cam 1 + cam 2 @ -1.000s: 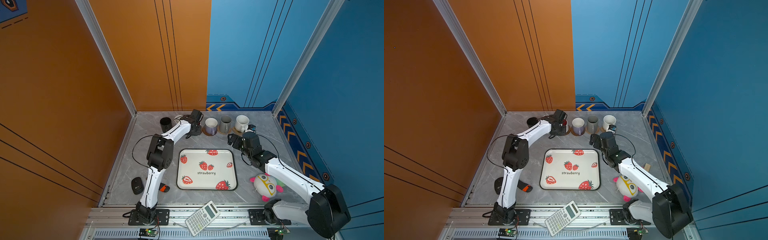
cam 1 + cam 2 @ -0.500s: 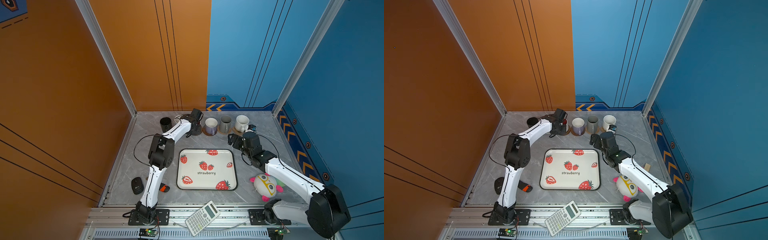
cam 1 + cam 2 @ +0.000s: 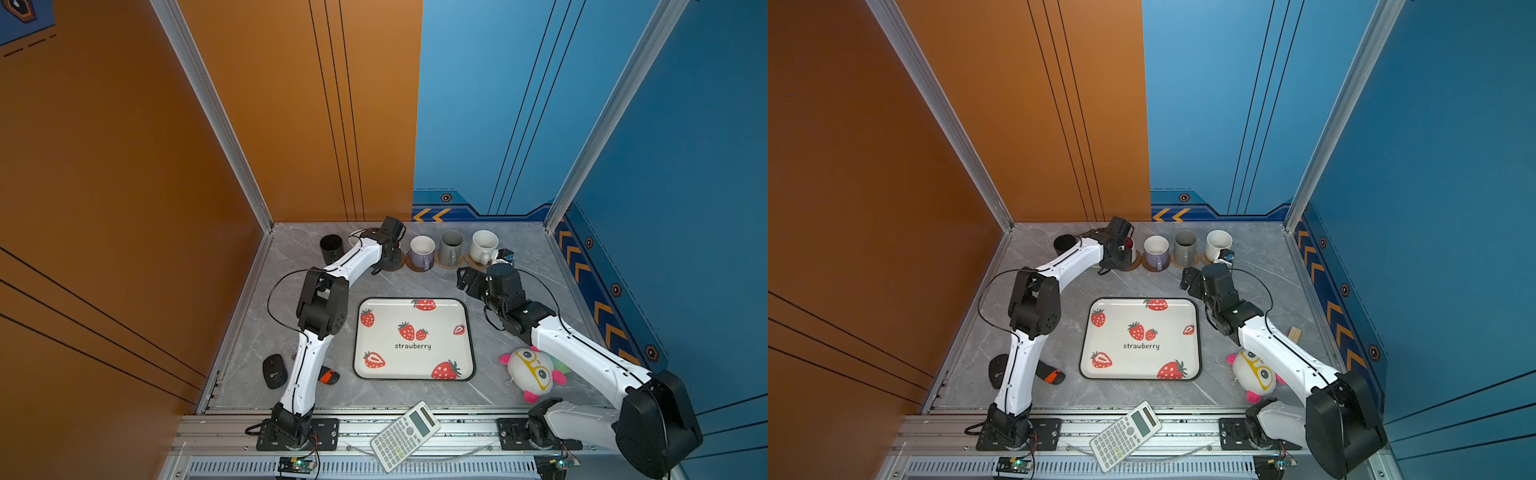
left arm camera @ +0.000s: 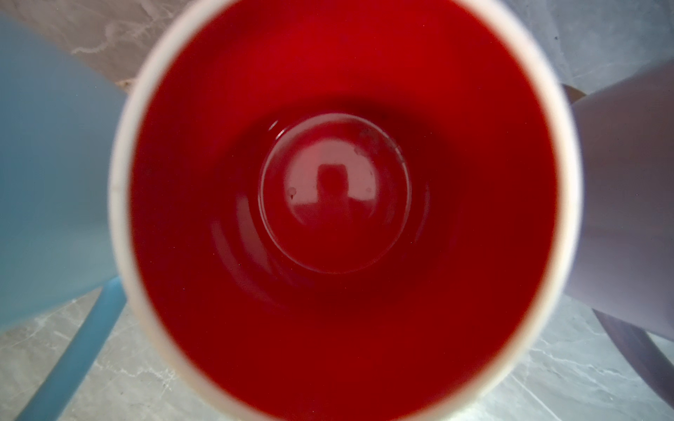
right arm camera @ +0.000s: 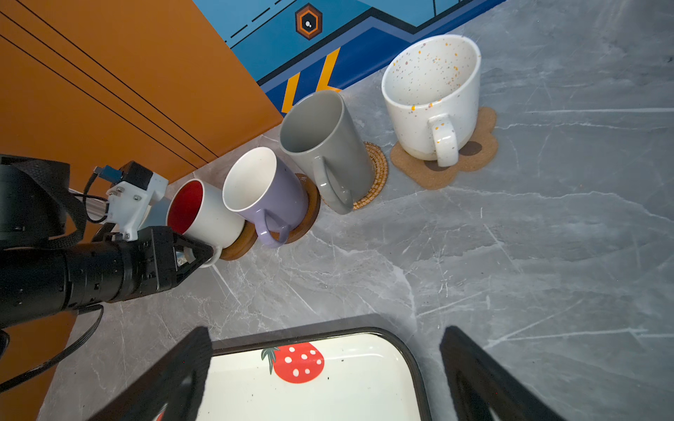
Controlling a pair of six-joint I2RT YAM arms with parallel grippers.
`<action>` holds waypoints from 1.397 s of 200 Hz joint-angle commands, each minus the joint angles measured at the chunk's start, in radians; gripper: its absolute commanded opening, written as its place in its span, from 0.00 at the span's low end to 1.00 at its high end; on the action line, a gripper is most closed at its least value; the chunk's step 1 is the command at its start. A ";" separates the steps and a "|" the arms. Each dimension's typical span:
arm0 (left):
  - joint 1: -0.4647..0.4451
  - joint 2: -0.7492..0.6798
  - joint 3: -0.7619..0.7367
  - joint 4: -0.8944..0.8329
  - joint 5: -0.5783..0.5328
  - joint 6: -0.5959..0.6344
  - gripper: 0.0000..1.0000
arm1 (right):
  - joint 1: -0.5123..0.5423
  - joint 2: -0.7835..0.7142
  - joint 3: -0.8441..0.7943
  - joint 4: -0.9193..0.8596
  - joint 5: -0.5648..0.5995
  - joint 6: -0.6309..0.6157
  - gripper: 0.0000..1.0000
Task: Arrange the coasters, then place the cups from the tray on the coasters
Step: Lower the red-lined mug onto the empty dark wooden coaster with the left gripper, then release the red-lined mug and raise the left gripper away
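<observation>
White tray point(image 3: 413, 368) reads "strawberry"; left pincer point(image 5: 205, 256) pinches handle of red-lined mug point(image 5: 213, 215), right pincer point(image 5: 326, 333) spread

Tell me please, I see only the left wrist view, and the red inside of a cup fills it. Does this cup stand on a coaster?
Observer: Yes. The right wrist view shows the white mug sitting on a brown disc coaster.
Operator: Is the left gripper holding it?
Observer: Yes. The left gripper is closed on its handle.
Operator: Are any cups waiting on the tray?
Observer: No. In both top views the tray carries no cup.
</observation>
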 commanded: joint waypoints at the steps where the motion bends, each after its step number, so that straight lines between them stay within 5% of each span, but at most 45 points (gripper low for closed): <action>1: 0.009 -0.008 0.026 -0.006 0.003 -0.015 0.22 | -0.004 -0.027 -0.013 -0.025 -0.011 -0.011 0.97; 164: -0.022 -0.164 -0.049 -0.004 -0.002 -0.008 0.53 | -0.004 -0.072 -0.020 -0.049 -0.005 -0.018 0.97; 220: -0.051 -0.352 -0.178 0.012 -0.030 0.014 0.63 | -0.002 -0.129 -0.028 -0.083 -0.001 -0.028 1.00; 279: -0.085 -0.682 -0.486 0.219 -0.004 0.045 0.73 | 0.001 -0.228 -0.050 -0.118 0.020 -0.028 1.00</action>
